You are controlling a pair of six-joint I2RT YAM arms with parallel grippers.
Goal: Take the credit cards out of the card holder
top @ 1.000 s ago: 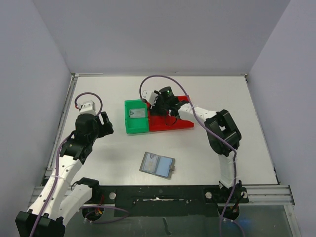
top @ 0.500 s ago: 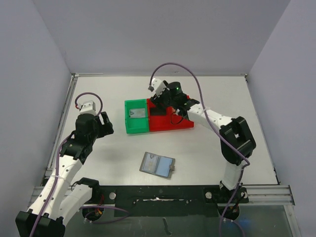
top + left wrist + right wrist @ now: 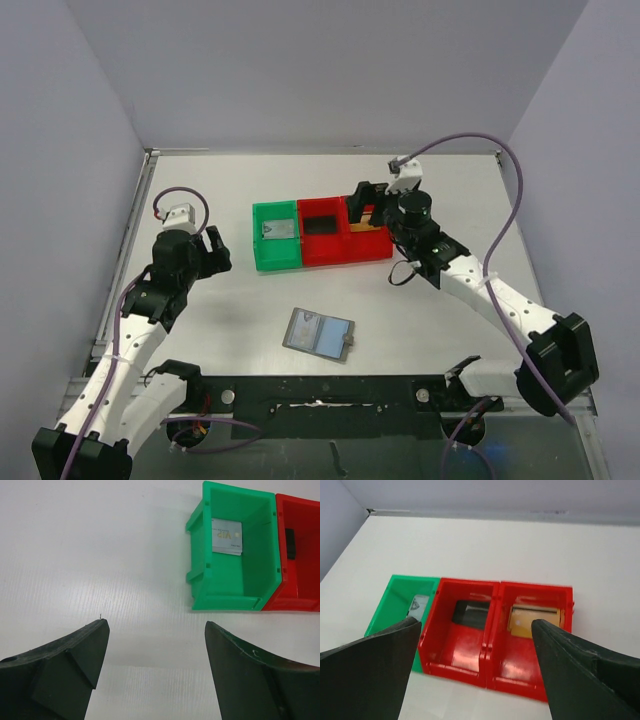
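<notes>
The card holder (image 3: 319, 333) lies open and flat on the table near the front, apart from both arms. A silvery-grey credit card (image 3: 226, 536) lies in the green bin (image 3: 262, 238). In the left red bin (image 3: 442, 645) there is a black card (image 3: 471, 613). The right red bin (image 3: 567, 630) holds a tan card (image 3: 534, 620). My right gripper (image 3: 476, 625) hangs open above the near side of the red bins, nothing between its fingers. Left of the green bin, my left gripper (image 3: 156, 625) is open over bare table.
The three bins stand side by side in a row at mid-table. The right arm (image 3: 470, 280) stretches across the right half of the table. White walls enclose the table on three sides.
The right gripper has opened wide and swung right, off the left red bin, and the black card now shows there. The left arm and the card holder have not moved.
</notes>
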